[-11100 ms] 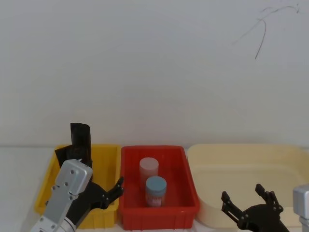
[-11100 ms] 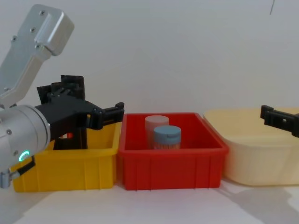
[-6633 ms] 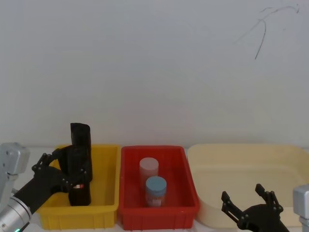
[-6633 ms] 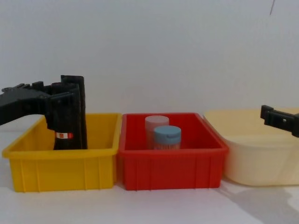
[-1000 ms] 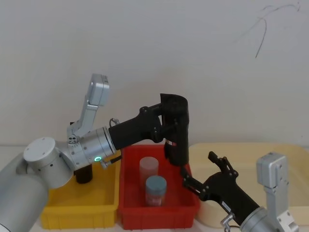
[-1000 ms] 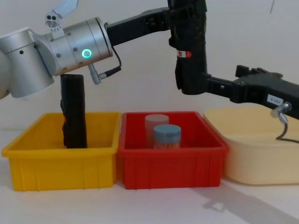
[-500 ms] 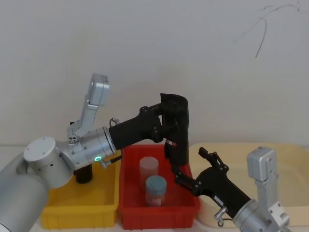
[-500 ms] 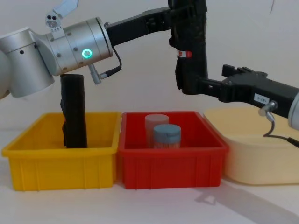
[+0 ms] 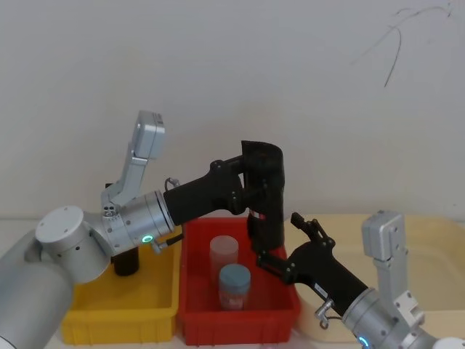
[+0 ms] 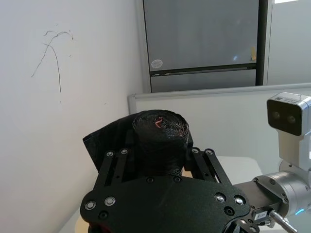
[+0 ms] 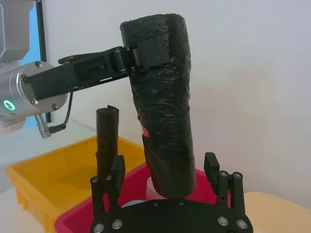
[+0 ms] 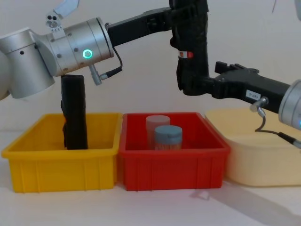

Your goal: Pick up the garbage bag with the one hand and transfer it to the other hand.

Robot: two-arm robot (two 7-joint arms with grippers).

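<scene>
The garbage bag (image 9: 266, 200) (image 12: 191, 44), a tall black roll with a small red-and-white label (image 12: 184, 54), hangs upright in the air above the red bin (image 12: 174, 167). My left gripper (image 9: 253, 186) (image 12: 181, 16), on the arm with the green ring, is shut on the roll's upper part. My right gripper (image 9: 280, 240) (image 12: 203, 81) is open, with one finger on each side of the roll's lower end. In the right wrist view a small gap shows between each finger (image 11: 118, 170) and the bag (image 11: 165, 116).
A second black roll (image 12: 74, 113) stands in the yellow bin (image 12: 61, 169) at the left. The red bin holds a blue-lidded jar (image 12: 168, 137) and a pale pink jar (image 9: 224, 251). A cream basin (image 12: 249, 160) sits at the right.
My right gripper has moved left toward the hanging bag, and its fingers now straddle the bag's lower end. The left arm and the bag have stayed still.
</scene>
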